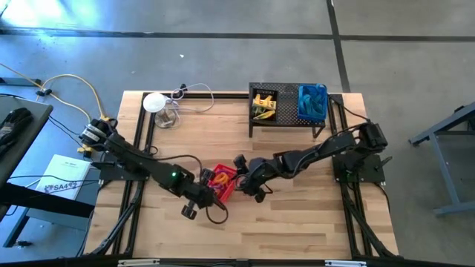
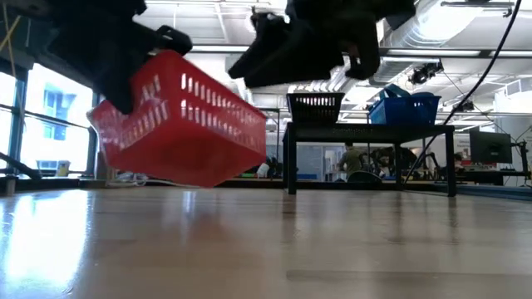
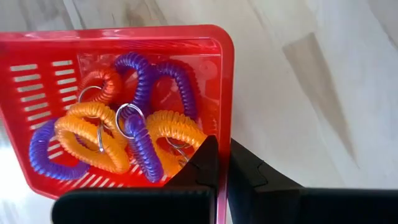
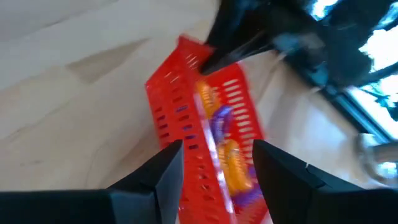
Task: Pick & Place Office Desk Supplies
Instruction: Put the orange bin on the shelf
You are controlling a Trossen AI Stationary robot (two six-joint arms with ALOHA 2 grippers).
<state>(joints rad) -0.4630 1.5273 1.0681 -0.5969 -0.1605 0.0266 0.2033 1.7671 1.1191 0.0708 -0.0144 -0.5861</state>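
Above the table's middle, a red basket [image 2: 179, 120] of coil rings [image 3: 118, 134] is pinched at its rim by the left gripper [image 3: 222, 163]; directly ahead of the right gripper [image 4: 214, 168], whose fingers are spread, its long side is presented.

Overhead camera looks straight down; low one level across table; both wrist cameras closely share the red basket [image 3: 124, 37].

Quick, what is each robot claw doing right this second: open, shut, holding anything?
Left gripper: shut on the rim of the red basket, holding it tilted off the table.
Right gripper: open, holding nothing, fingers either side of the basket.
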